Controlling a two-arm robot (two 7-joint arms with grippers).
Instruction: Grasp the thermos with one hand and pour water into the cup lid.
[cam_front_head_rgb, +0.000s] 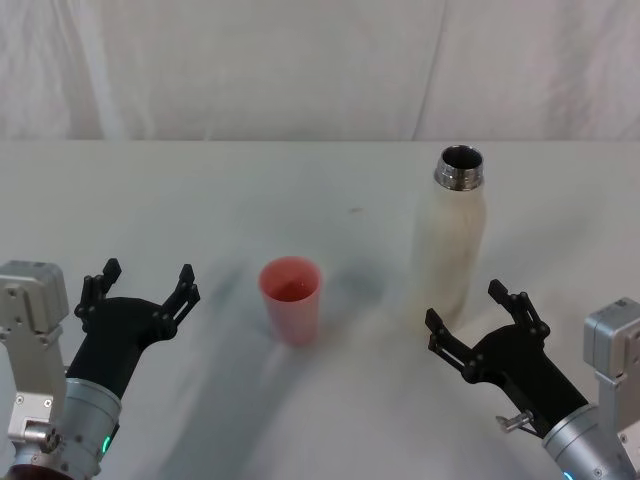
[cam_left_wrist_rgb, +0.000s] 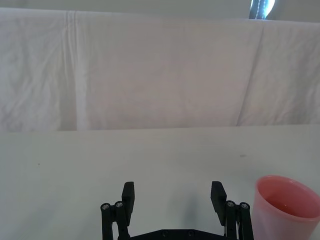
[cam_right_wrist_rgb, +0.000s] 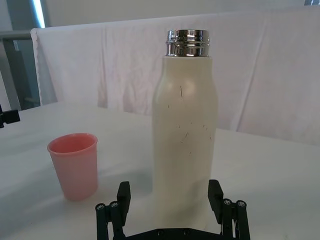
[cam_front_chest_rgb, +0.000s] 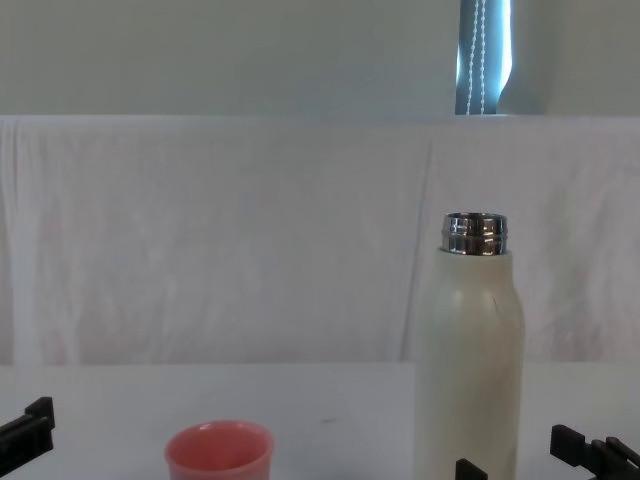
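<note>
Right gripper, fingers spread, sits just before the upright cream-white steel-necked thermos; left gripper, also spread, idles beside the salmon-pink cup lid on the white worktop.

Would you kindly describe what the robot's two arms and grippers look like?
Both grippers, left and right, are matte black linkage clamps with two slim jaws each, on tapering black bodies. Behind them come silver-grey metal wrist cuffs and boxy grey-white housings with screws. A small green-blue light glows on each cuff.
</note>
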